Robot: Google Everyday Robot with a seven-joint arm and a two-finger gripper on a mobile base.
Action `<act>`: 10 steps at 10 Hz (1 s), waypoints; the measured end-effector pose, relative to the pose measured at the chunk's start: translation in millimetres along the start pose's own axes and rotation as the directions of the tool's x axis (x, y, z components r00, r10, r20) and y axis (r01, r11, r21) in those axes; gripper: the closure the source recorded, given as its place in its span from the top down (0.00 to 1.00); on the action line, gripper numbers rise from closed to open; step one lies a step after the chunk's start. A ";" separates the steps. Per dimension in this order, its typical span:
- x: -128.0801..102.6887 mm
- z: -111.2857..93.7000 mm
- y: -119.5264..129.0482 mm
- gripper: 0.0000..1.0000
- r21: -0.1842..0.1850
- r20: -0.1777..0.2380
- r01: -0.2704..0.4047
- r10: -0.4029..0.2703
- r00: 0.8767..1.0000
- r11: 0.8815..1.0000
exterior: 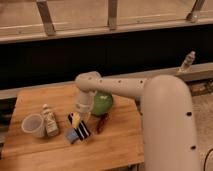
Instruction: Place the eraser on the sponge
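Note:
My gripper (76,120) hangs at the end of the white arm, left of the green bowl (102,104), pointing down at the table. It is shut on the eraser (84,131), a small black block with pale stripes. The eraser sits low over the right part of the light blue sponge (71,135), which lies flat on the wooden table (120,145). Whether the eraser touches the sponge, I cannot tell.
A white cup (32,125) and a small bottle (49,121) stand at the table's left. A reddish-brown elongated object (101,123) lies just right of the eraser, in front of the bowl. Another bottle (187,61) stands on the far ledge at right.

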 end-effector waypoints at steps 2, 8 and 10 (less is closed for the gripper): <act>-8.0 11.8 -2.7 0.00 -0.016 -0.034 0.003 -0.004 0.999 1.000; -4.6 25.3 -12.3 0.45 -0.056 -0.064 -0.029 0.026 0.998 0.998; -4.0 24.9 -10.8 0.64 -0.048 -0.072 -0.037 0.033 0.997 0.998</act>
